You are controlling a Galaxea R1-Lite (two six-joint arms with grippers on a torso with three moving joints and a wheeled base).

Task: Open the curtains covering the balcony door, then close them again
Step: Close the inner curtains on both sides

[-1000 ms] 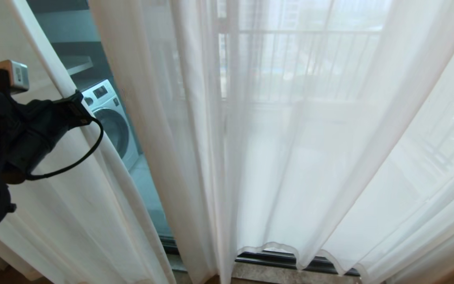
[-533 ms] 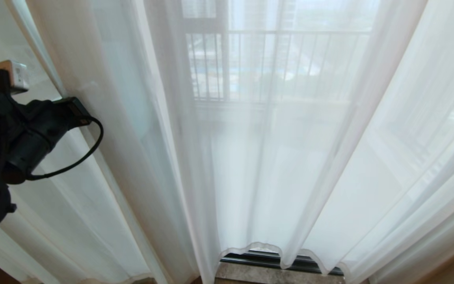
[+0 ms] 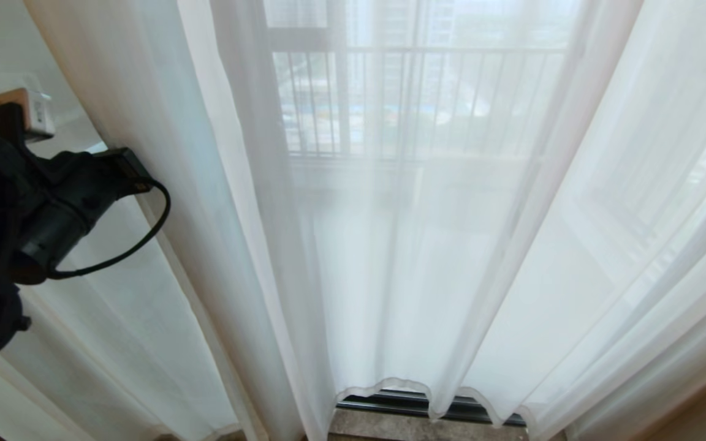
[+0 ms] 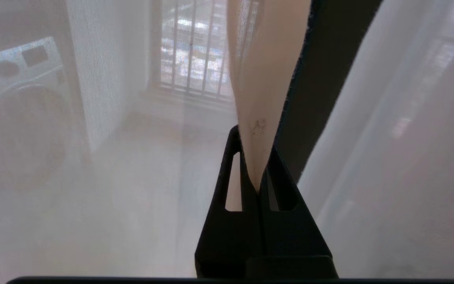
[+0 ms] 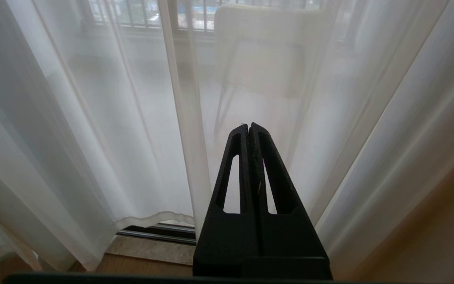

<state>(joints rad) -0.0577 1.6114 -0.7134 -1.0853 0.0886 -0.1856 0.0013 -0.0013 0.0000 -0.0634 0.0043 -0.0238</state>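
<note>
Sheer white curtains (image 3: 390, 257) hang in pleats across the whole head view, hem near the floor. My left arm reaches in from the left, and its wrist (image 3: 114, 174) presses into the curtain's left folds. In the left wrist view my left gripper (image 4: 255, 146) is shut on a pinched fold of curtain (image 4: 264, 79). Beside that fold runs a dark upright frame of the balcony door (image 4: 325, 79). The door's bottom track (image 3: 414, 404) shows under the hem. My right gripper (image 5: 248, 126) is shut and empty, low in front of the curtains (image 5: 93, 118).
A balcony railing (image 3: 390, 98) shows through the fabric. A washing machine (image 4: 18, 98) stands behind the curtain on the left, a chair (image 5: 266, 51) behind it on the right. A stone sill (image 5: 148, 248) and wooden floor (image 5: 440, 236) lie below the hem.
The gap that showed glass and the washing machine is now covered by curtain. The whole scene slid leftward, so the camera moved right, with my left gripper still holding the fold.
</note>
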